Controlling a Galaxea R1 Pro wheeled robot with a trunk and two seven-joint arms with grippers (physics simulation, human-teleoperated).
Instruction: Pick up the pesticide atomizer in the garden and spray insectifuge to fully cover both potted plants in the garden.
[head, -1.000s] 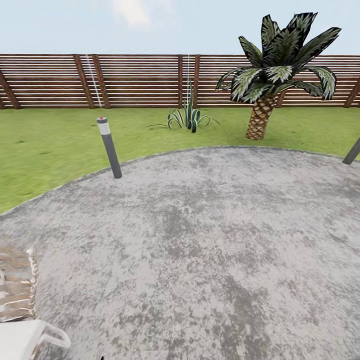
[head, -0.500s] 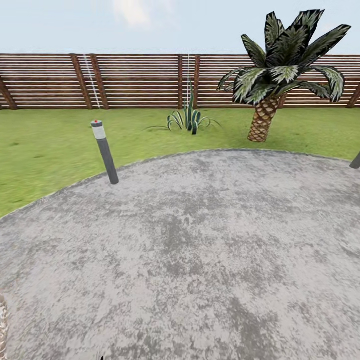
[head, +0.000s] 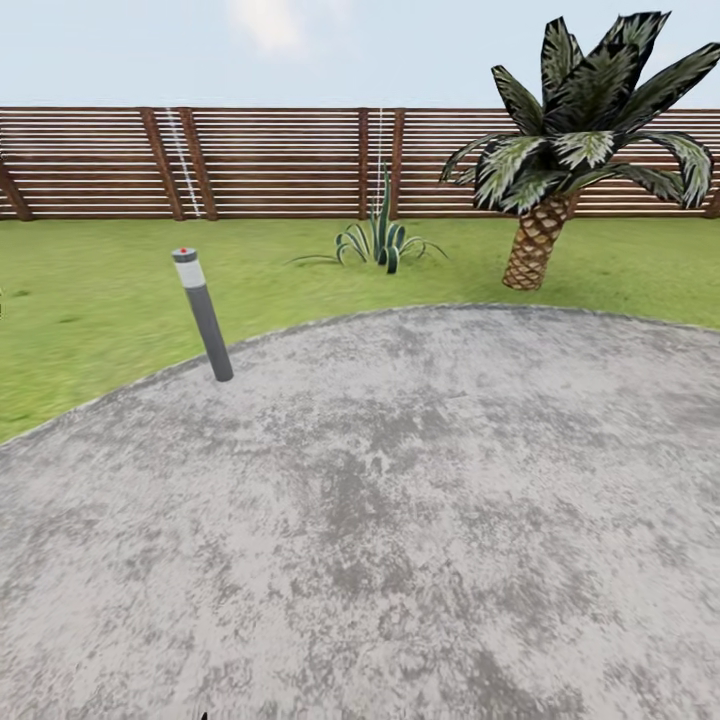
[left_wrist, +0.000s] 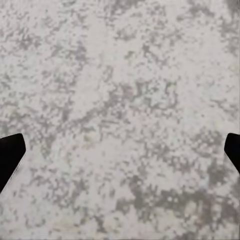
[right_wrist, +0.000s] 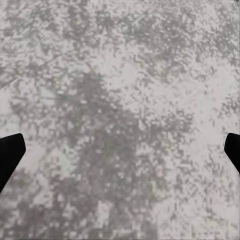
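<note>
The pesticide atomizer is out of view. A small rosette of slim pointed green leaves (head: 383, 243) grows on the lawn in front of the fence; I cannot tell whether it is one of the potted plants. My left gripper (left_wrist: 120, 155) hangs open over the mottled grey paving, its dark fingertips (left_wrist: 10, 156) far apart with nothing between them. My right gripper (right_wrist: 120, 152) is open too, above a darker patch of paving, and its fingertips (right_wrist: 10, 155) are empty.
The round grey patio (head: 400, 520) spreads ahead, ringed by lawn (head: 90, 290). A grey bollard lamp (head: 202, 314) leans at the patio's left edge. A palm tree (head: 560, 150) stands at the right, and a slatted wooden fence (head: 280, 160) closes the back.
The head camera has moved forward across the patio. The wicker chair at the lower left has slid out of the picture, as has the post at the right edge. Both grippers are unchanged.
</note>
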